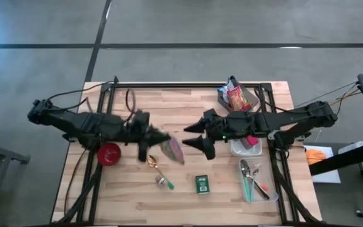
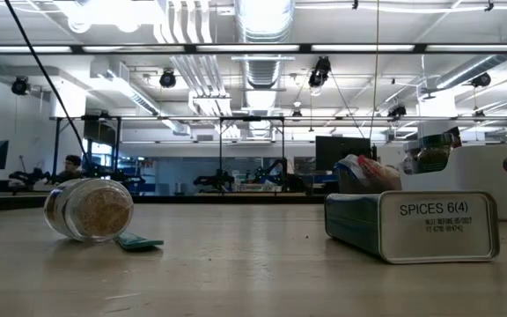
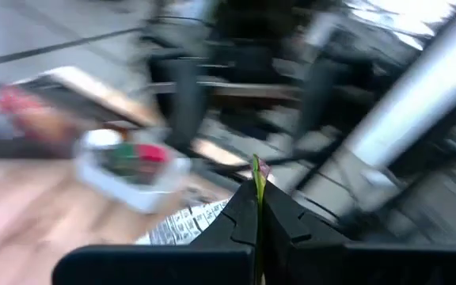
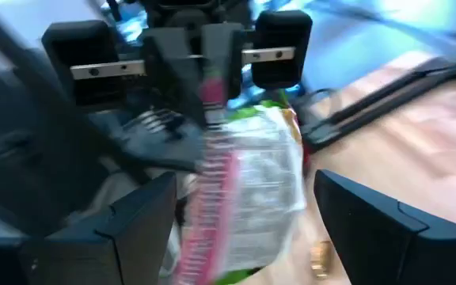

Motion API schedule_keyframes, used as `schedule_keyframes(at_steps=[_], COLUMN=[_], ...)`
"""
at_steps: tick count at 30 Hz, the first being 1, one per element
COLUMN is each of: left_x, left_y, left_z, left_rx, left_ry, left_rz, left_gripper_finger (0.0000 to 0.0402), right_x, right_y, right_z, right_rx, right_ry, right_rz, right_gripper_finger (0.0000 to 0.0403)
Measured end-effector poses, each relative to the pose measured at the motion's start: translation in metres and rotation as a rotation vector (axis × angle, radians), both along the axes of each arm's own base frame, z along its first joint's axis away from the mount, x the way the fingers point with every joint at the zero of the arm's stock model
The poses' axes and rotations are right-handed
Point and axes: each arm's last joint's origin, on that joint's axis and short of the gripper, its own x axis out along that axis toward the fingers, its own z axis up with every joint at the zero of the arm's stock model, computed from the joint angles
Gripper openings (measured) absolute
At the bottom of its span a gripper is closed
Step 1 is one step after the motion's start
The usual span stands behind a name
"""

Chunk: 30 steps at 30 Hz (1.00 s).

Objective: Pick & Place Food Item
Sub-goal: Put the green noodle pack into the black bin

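A food packet (image 1: 174, 150), pink-edged with green and white print, hangs above the middle of the table. My left gripper (image 1: 161, 140) reaches in from the table's left and is shut on it. In the right wrist view the packet (image 4: 252, 190) hangs below the left gripper (image 4: 212, 83). My right gripper (image 1: 186, 135) comes from the table's right and is open. Its two fingers (image 4: 137, 226) are still short of the packet, just to its right. My left gripper pinches the packet's pink sealed edge (image 4: 212, 95) between its two fingers; in its own wrist view that edge (image 3: 257, 170) shows as a thin line sticking out past the fingertips. The fingers come nearly level from the table's left. The packet hangs below them, clear of the table.
A red bowl (image 1: 108, 153) sits under the left arm. A spoon (image 1: 158, 170) and a small green box (image 1: 201, 184) lie near the front. A tray of cutlery (image 1: 254, 180), a white container (image 1: 244, 147) and snack bags (image 1: 237, 98) stand on the right. In the low view a jar (image 2: 89, 210) lies beside a spice tin (image 2: 412, 226).
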Motion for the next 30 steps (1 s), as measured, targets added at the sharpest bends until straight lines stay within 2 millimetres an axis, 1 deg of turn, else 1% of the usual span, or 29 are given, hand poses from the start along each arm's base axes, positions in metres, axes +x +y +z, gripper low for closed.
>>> schedule_keyframes(at_steps=[4, 8, 12, 16, 21, 23, 25, 27, 30], left_x=[0.010, 0.020, 0.027, 0.030, 0.031, 0.031, 0.031, 0.031, 0.031], left_y=[0.017, 0.029, 0.039, 0.044, 0.045, 0.044, 0.044, 0.044, 0.043], left_z=[-0.006, -0.014, -0.018, -0.020, -0.020, -0.020, -0.019, -0.019, -0.019], left_rx=[-0.037, -0.075, -0.088, -0.102, -0.107, -0.091, -0.091, -0.096, -0.097], left_ry=[0.026, 0.055, 0.068, 0.074, 0.071, 0.072, 0.070, 0.072, 0.068], left_rz=[0.090, 0.132, 0.166, 0.152, 0.127, 0.120, 0.105, 0.086, 0.075], left_gripper_finger=[0.0000, 0.0000, 0.0000, 0.0000, 0.0000, 0.0000, 0.0000, 0.0000, 0.0000], right_x=[-0.003, 0.004, 0.012, 0.028, 0.045, 0.053, 0.060, 0.066, 0.071], right_y=[-0.005, -0.009, -0.011, -0.009, -0.016, -0.016, -0.014, -0.012, -0.013], right_z=[0.005, 0.010, 0.018, 0.024, 0.024, 0.024, 0.027, 0.028, 0.028], right_rx=[-0.063, -0.139, -0.188, -0.238, -0.261, -0.292, -0.313, -0.316, -0.336], right_ry=[0.080, 0.189, 0.281, 0.320, 0.441, 0.466, 0.452, 0.448, 0.463], right_rz=[-0.158, -0.209, -0.286, -0.273, -0.291, -0.265, -0.220, -0.209, -0.202], right_gripper_finger=[0.0293, 0.0293, 0.0293, 0.0293, 0.0293, 0.0293, 0.0291, 0.0282, 0.0246])
